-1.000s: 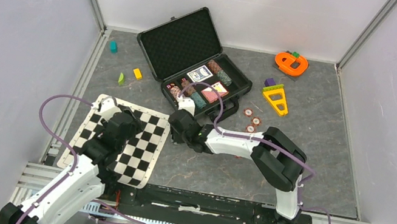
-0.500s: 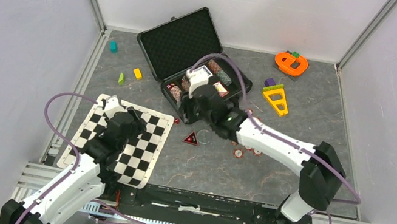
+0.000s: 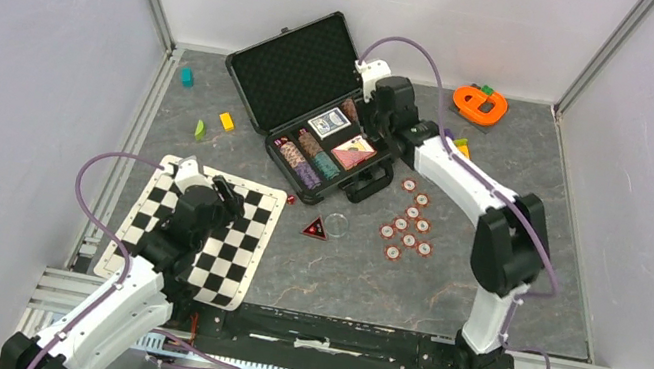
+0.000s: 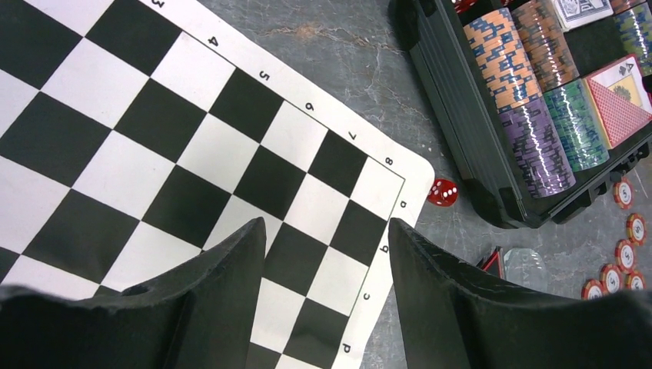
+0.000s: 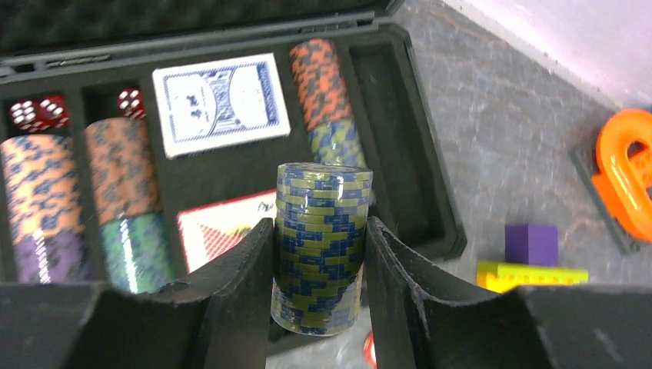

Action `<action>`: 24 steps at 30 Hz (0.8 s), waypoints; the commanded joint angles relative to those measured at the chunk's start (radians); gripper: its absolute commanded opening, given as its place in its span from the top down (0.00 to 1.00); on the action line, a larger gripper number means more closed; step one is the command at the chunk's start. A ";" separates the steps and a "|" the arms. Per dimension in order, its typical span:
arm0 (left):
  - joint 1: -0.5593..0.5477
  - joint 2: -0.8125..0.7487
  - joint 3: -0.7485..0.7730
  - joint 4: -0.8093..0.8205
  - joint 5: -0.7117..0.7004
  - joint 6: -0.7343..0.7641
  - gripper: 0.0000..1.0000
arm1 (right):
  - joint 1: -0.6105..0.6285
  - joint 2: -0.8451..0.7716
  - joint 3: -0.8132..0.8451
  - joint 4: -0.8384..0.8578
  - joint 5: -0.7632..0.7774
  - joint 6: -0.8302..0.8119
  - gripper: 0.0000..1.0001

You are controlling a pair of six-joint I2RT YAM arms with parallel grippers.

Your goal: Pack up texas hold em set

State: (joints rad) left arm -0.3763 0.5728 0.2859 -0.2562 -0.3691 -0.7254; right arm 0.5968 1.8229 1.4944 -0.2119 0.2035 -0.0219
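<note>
Right now the right gripper (image 5: pixel 319 234) is pinching a stack of blue-and-olive chips (image 5: pixel 323 192), its two fingers pressing on opposite sides of the stack and holding it upright over the tray of the open black briefcase (image 3: pixel 294 69). In the wrist view, a blue-backed card deck (image 5: pixel 221 94) is lying at 11 o'clock from the stack, and a red-backed card deck (image 5: pixel 219 231) is sitting at 9 o'clock. Rows of coloured chips (image 5: pixel 123 161) are filling the slots further to 9 o'clock, with red dice (image 5: pixel 37 113) resting in the far corner at 10 o'clock.

The left gripper (image 4: pixel 323 246) is hanging with its jaws apart and nothing between them, above the corner of the checkered mat (image 4: pixel 154 154). A red die (image 4: pixel 443 192) is lying on the table (image 3: pixel 337 278) at 2 o'clock from those fingers, just off the mat's corner and beside the case wall.

Seen from above, the briefcase is lying at 12 o'clock on the table with its foam lid raised. Loose red-white chips (image 3: pixel 408 229) are lying scattered at 4 o'clock from it, and an orange toy (image 3: pixel 479 103) is sitting at 2 o'clock.
</note>
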 commanded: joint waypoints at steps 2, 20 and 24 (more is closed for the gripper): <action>0.004 -0.004 -0.010 0.046 0.013 0.043 0.35 | -0.110 0.167 0.218 0.088 -0.186 -0.154 1.00; 0.004 -0.003 -0.016 0.067 0.045 0.039 0.37 | -0.173 0.479 0.391 0.412 -0.298 -0.296 1.00; 0.004 0.010 -0.013 0.069 0.048 0.044 0.37 | -0.172 0.527 0.426 0.440 -0.286 -0.288 0.97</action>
State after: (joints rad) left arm -0.3763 0.5739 0.2710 -0.2287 -0.3302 -0.7162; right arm 0.4210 2.3314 1.8359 0.0711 -0.0742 -0.2966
